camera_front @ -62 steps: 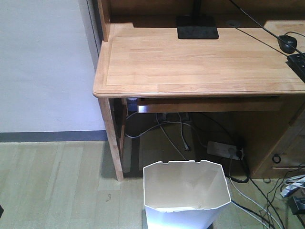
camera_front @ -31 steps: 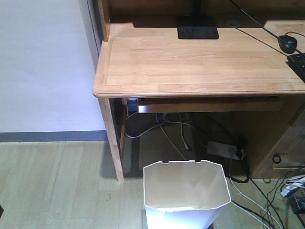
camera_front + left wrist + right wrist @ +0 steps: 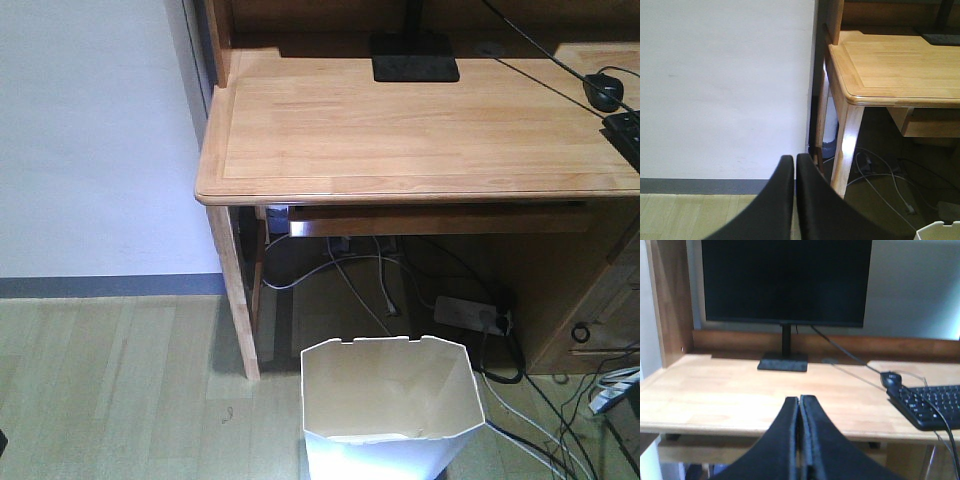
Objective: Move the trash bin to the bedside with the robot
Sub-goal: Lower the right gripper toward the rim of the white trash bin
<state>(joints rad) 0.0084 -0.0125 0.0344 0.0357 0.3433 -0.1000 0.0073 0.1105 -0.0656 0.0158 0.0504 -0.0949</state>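
Observation:
The white faceted trash bin (image 3: 390, 405) stands on the floor in front of the wooden desk, at the bottom centre of the front view; it looks empty. A sliver of its rim shows at the bottom right of the left wrist view (image 3: 940, 231). My left gripper (image 3: 795, 159) is shut and empty, held above the floor to the left of the desk leg. My right gripper (image 3: 799, 400) is shut and empty, held in front of the desk edge. No bed shows in any view. A bit of each arm shows at the edges of the front view.
The wooden desk (image 3: 420, 130) carries a monitor stand (image 3: 413, 56), mouse (image 3: 603, 90) and keyboard (image 3: 625, 130); the monitor (image 3: 785, 282) shows at the top of the right wrist view. Cables and a power strip (image 3: 470, 315) lie under the desk. A white wall (image 3: 90, 140) is at the left.
The view has barely shifted; the bin and desk stay in the same place. My right arm at the bottom right edge has moved slightly.

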